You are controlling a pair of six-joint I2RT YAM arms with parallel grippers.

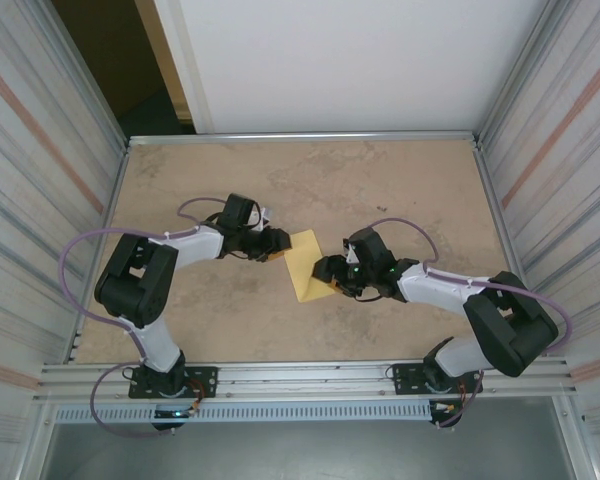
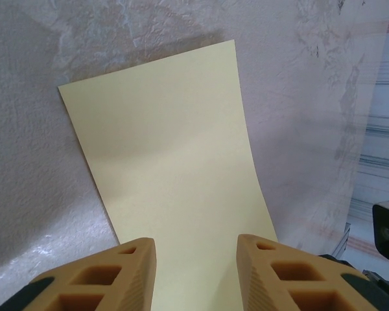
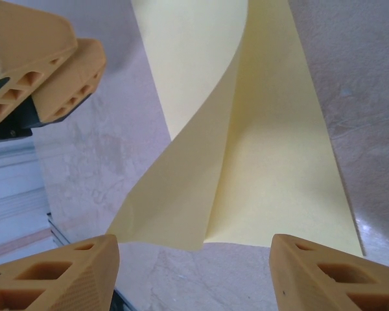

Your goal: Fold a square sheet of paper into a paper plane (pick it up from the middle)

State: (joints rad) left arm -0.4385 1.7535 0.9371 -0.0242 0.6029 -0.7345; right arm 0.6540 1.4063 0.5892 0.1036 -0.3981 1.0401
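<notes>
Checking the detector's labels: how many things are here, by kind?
Yellow sheet: 1
Arms: 2 (left arm, right arm)
Table: 1
Total: 4

The left arm (image 1: 195,243) rises from its base, elbow bent out to the left, forearm pointing right; the left gripper (image 1: 280,243) sits low, jaws partly apart; the right arm (image 1: 435,285) mirrors it, forearm stretched leftward; the right gripper (image 1: 325,270) faces the left one, near but apart, jaws spread wider.
</notes>
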